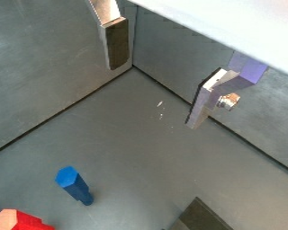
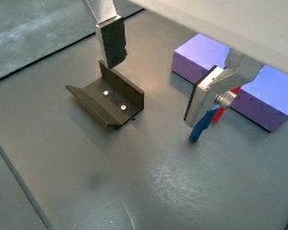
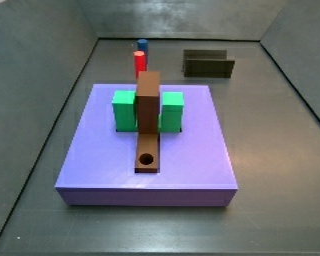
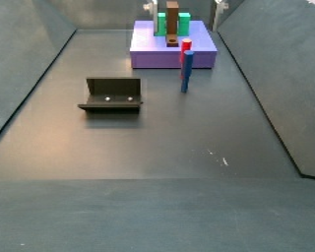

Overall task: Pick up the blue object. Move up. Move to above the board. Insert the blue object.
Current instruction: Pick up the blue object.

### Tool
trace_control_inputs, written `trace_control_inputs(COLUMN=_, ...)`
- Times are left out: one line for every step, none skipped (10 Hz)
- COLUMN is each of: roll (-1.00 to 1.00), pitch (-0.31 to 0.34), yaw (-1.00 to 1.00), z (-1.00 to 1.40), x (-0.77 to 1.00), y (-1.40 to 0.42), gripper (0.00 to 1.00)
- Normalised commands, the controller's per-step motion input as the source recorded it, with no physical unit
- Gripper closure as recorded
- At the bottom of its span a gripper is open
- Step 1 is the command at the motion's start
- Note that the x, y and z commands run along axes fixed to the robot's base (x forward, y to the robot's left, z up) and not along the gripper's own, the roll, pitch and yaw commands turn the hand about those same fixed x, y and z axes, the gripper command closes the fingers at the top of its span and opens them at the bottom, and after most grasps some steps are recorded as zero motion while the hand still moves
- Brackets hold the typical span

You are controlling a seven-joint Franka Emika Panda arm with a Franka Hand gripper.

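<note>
Above: gripper (image 1: 158,67) over matte grey floor, flat silver fingers (image 1: 115,43) spread wide, holding nothing.
Slim blue object (image 4: 185,73) stands upright beside the red peg (image 4: 187,46); brown plank-like board (image 3: 148,121), round-holed, lies across the middle of the purple platform (image 3: 190,160).

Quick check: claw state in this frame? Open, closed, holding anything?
Claw: open and empty, its flat silver fingers spread wide apart above the dark floor; the small thin blue peg stands untouched on the floor.
</note>
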Motion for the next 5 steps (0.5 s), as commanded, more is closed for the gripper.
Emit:
trace_control_inputs(roll=0.0, pitch=-0.01, yaw=0.0, z=-0.02, x=0.0, y=0.0, gripper=0.0)
trace_control_inputs(roll=0.0, pitch=0.023, yaw=-0.08, z=0.0, x=0.07, y=-0.04, gripper=0.0)
trace_control_inputs(roll=0.28, pitch=-0.09, yaw=0.04, z=-0.12, x=-0.13, y=-0.8, gripper=0.0)
trace_control_inputs(roll=0.23, pitch=-0.17, yaw=0.01, z=-0.33, x=-0.25, y=-1.0, gripper=0.0)
trace_control_inputs(roll=0.12, pitch=-0.153, yaw=0.0, z=-0.44, x=-0.17, y=-1.0, gripper=0.0)
